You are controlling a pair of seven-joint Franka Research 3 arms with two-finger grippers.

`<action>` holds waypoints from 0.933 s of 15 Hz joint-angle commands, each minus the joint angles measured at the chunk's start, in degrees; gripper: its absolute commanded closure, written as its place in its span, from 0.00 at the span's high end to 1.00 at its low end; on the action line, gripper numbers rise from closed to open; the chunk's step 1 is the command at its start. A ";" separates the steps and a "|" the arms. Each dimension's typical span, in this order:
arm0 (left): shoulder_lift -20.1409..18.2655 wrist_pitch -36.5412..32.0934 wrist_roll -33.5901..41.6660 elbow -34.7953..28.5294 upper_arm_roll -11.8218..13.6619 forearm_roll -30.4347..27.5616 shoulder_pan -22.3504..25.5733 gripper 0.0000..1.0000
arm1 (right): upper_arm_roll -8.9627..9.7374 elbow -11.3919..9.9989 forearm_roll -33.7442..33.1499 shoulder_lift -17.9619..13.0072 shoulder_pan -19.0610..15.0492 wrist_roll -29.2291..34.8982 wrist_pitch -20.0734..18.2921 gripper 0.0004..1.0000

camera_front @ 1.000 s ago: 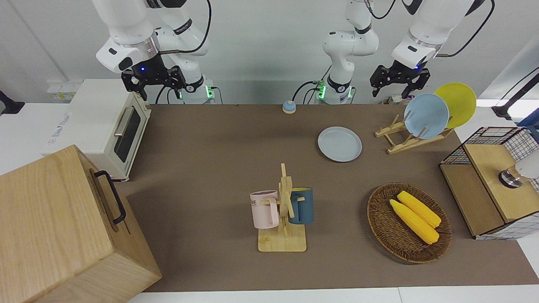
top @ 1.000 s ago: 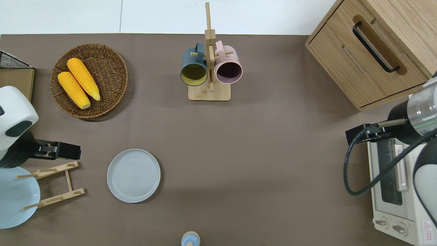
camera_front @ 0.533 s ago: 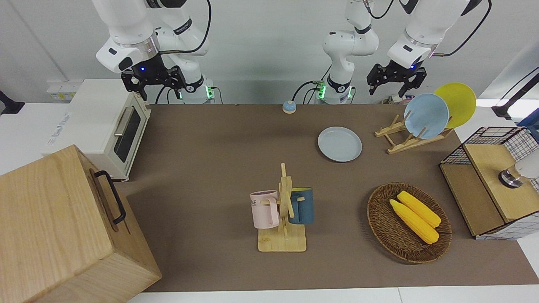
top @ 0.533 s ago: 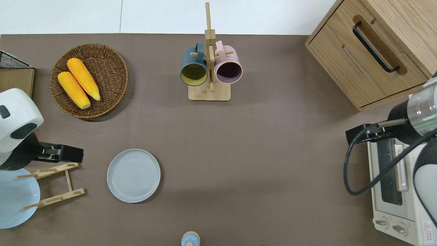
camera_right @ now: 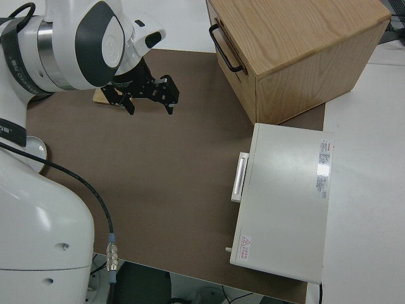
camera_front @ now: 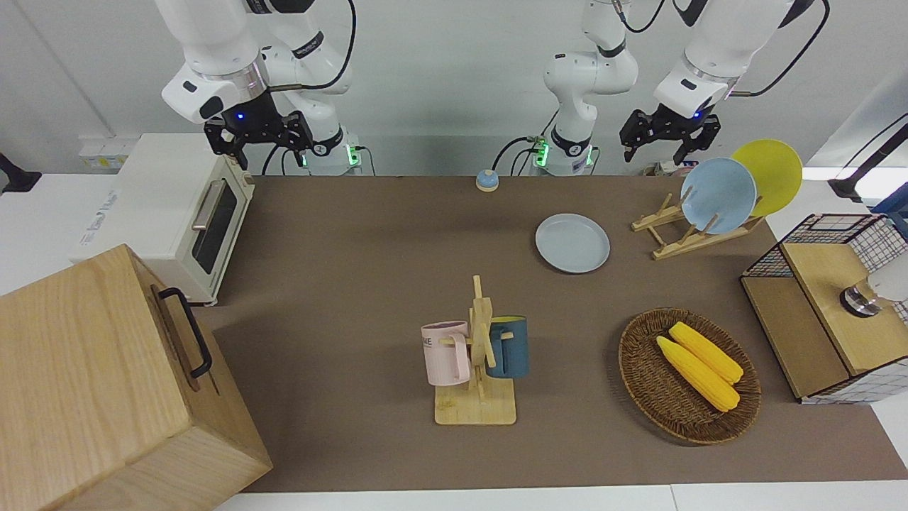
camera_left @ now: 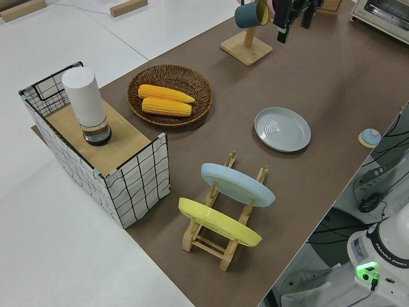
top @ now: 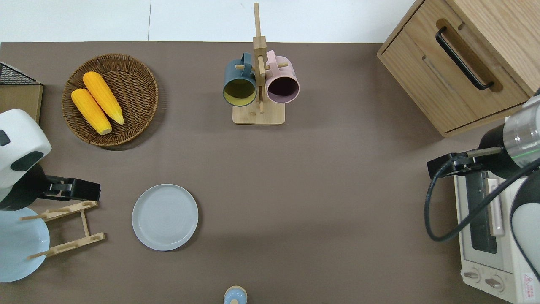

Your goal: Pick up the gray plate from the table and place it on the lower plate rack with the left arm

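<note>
The gray plate (camera_front: 572, 243) lies flat on the brown table (top: 295, 190); it also shows in the overhead view (top: 165, 217) and the left side view (camera_left: 282, 128). The lower plate rack (camera_front: 681, 238) stands beside it toward the left arm's end, and shows in the overhead view (top: 67, 228) too. The rack holds a light blue plate (camera_front: 718, 195) and a yellow plate (camera_front: 770, 174); its slots nearest the gray plate are bare. My left gripper (top: 90, 191) is open and empty, up in the air over the table at the rack's edge. My right gripper (camera_front: 259, 142) is open and parked.
A mug stand (camera_front: 477, 355) with a pink and a dark blue mug stands mid-table. A wicker basket (camera_front: 738, 419) holds two corn cobs. A wire crate (camera_front: 823, 305), a wooden cabinet (camera_front: 106, 383), a toaster oven (camera_front: 177, 206) and a small bell (camera_front: 486, 180) line the edges.
My left gripper shifted slightly toward the table's middle and then drifted back. The plate and the right arm have not moved.
</note>
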 commanded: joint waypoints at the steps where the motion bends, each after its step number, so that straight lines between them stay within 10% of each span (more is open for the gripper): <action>1: 0.16 -0.04 -0.70 0.15 -0.34 0.96 -0.11 0.99 | 1.24 0.50 -0.37 -0.12 -1.46 0.69 -0.72 0.98; 14: -7.03 5.31 -0.79 -11.70 -0.25 1.57 -0.11 0.99 | 1.24 0.50 -0.37 -0.12 -1.46 0.69 -0.72 0.98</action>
